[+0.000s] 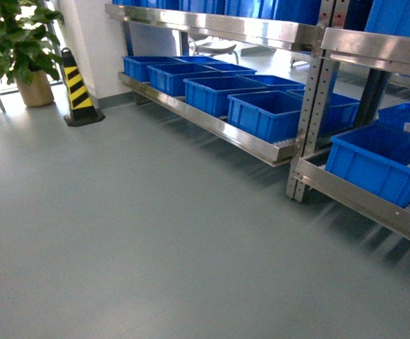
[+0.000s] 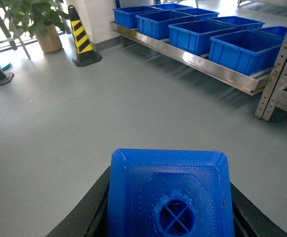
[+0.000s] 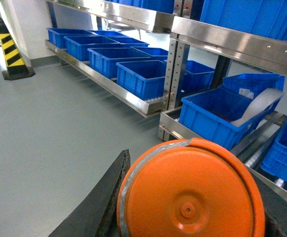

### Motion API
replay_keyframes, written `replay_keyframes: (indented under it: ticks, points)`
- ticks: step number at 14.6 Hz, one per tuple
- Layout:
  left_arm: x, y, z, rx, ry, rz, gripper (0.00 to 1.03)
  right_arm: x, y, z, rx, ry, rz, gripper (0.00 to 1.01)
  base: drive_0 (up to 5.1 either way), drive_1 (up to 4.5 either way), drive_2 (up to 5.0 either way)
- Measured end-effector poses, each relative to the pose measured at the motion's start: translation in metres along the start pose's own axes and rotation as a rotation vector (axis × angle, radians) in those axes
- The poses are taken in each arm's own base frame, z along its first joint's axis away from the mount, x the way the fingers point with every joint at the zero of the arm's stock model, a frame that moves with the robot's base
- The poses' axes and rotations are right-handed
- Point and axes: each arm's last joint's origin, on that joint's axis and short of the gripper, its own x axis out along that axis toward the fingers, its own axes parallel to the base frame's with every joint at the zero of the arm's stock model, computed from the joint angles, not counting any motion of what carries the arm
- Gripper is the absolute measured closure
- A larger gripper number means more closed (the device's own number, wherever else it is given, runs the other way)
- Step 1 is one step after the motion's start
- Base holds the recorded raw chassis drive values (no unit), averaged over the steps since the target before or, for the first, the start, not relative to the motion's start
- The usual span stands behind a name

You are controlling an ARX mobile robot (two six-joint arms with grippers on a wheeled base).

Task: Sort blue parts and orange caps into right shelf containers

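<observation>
A blue part (image 2: 168,173), a block with a round hole on its facing side, fills the bottom of the left wrist view. My left gripper (image 2: 170,202) is shut on it, with a black finger on each side. In the right wrist view my right gripper (image 3: 192,210) is shut on an orange cap (image 3: 190,190), whose flat round end faces the camera. The right shelf containers (image 1: 374,159) are open blue crates on the low right-hand rack, also seen in the right wrist view (image 3: 217,113). Neither gripper shows in the head view.
Several more blue crates (image 1: 261,109) line the low left rack behind a perforated steel upright (image 1: 310,120). A curved white piece (image 3: 257,106) lies in a right-hand crate. A yellow-black cone (image 1: 77,88) and a potted plant (image 1: 21,42) stand at far left. Grey floor (image 1: 155,233) lies in front.
</observation>
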Motion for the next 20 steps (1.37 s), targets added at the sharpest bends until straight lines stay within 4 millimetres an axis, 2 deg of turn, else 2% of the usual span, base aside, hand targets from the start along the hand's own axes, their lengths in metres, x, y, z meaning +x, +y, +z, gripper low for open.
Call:
replay_keyframes:
  ticks: [20]
  points:
    - [0.0,-0.0001,0.0,0.0,0.0,-0.003,0.59,0.0,0.0,0.0,0.0,0.0,-0.001,0.57,-1.6,-1.59,-1.6]
